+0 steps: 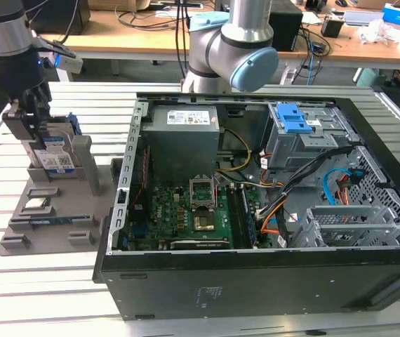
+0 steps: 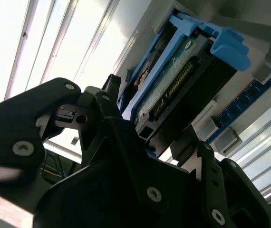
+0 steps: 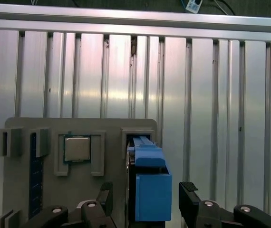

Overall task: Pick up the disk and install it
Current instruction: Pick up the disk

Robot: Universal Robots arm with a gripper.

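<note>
The disk (image 1: 52, 151) was stood on edge in a slot of the grey holder tray (image 1: 45, 225), which was laid on the slatted metal table (image 1: 45, 295) at the exterior view's left. The claw (image 1: 35, 130) was lowered over the disk's upper edge with its jaws spread, one on each side. A narrow gap was seen between each finger (image 3: 188, 192) and the blue bracket in the first wrist view, so nothing was grasped.

Beside the tray, toward the exterior view's right, the open computer case (image 1: 256, 281) was laid on its side. A grey power-supply box (image 1: 184, 137), a green motherboard (image 1: 186, 210), a drive cage (image 1: 305, 140) topped by a blue latch (image 1: 289, 118), and a bundle of cables (image 1: 326, 175) were seen inside it. The case was set well apart from the disk, with the tray's grey posts (image 1: 84, 165) between them.

In the first wrist view, the disk (image 3: 150, 190) was seen end-on from above, and the tray (image 3: 111, 128) was shown to carry a processor chip (image 3: 77, 148) in a square pocket and a blue memory module (image 3: 35, 180) in a slot further over. In the second wrist view, the disk (image 2: 173, 85) was seen from close by, its connector pins and circuit board exposed along one edge and its blue bracket wrapped round it, with the claw (image 2: 152, 116) framing it.
</note>
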